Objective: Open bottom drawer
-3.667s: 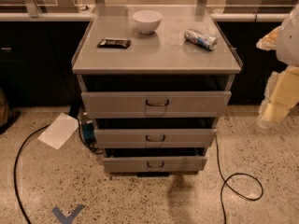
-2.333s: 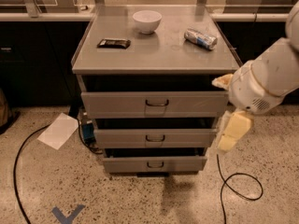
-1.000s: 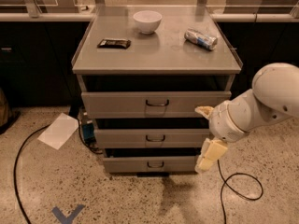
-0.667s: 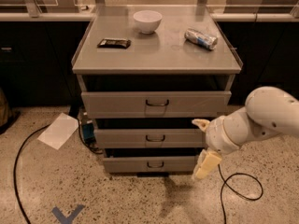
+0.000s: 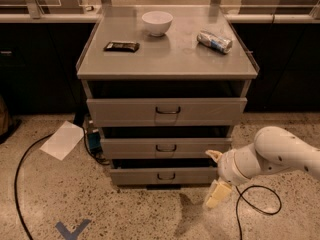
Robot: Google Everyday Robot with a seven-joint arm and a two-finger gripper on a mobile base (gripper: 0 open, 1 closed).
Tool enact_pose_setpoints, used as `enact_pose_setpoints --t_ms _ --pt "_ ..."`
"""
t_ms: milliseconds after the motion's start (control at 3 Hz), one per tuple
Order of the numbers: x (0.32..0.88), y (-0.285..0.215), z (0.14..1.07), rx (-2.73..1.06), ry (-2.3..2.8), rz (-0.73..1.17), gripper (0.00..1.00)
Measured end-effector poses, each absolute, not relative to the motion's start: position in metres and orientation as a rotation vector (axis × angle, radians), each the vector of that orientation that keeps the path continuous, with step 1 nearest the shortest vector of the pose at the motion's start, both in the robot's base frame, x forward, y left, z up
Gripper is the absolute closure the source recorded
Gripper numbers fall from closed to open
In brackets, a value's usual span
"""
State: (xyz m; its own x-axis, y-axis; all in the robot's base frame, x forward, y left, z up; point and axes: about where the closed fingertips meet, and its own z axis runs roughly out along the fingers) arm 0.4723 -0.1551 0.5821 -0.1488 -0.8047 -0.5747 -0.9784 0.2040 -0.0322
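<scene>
A thin black cable (image 5: 17, 184) curves over the speckled floor at the left edge, and just right of it a white sheet of paper (image 5: 62, 140) lies flat, with a blue tape mark (image 5: 72, 229) near the bottom edge of the floor. A small blue object (image 5: 93, 140) stands against the left side of the grey metal cabinet (image 5: 100, 64). On the cabinet top, a flat dark packet (image 5: 121, 46) lies toward the left edge, a round white bowl (image 5: 157, 22) stands near the middle of the back edge, and a dented silver-and-blue can (image 5: 214, 40) lies on its side toward the back right corner. Below the top are three grey fronts: the tall, wide top drawer (image 5: 125, 112), the mid-sized middle drawer (image 5: 130, 148), and lowest, at the foot of the cabinet, the narrow grey bottom drawer (image 5: 135, 176), its small dark wire handle (image 5: 166, 176) at centre with nothing on it. Just off the right end of that bottom front hangs the cream two-finger gripper (image 5: 216, 176), its fingers (image 5: 218, 194) spread apart and empty, one pointing up toward the lower right corner of the middle drawer, the other down toward the floor; whether it touches the cabinet cannot be told. Its rounded white arm (image 5: 280, 154) reaches in from the right edge, above a loop of black cord (image 5: 241, 200) on the floor.
</scene>
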Motion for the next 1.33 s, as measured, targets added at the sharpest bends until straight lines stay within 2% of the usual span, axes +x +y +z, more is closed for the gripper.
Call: enact_pose_setpoints --t_ms 667,1333 --pt "0.470 -0.150 0.573 -1.653 1.993 0.488 0.00" --pt "0.479 -0.129 0.493 -1.657 1.942 0.517 0.00"
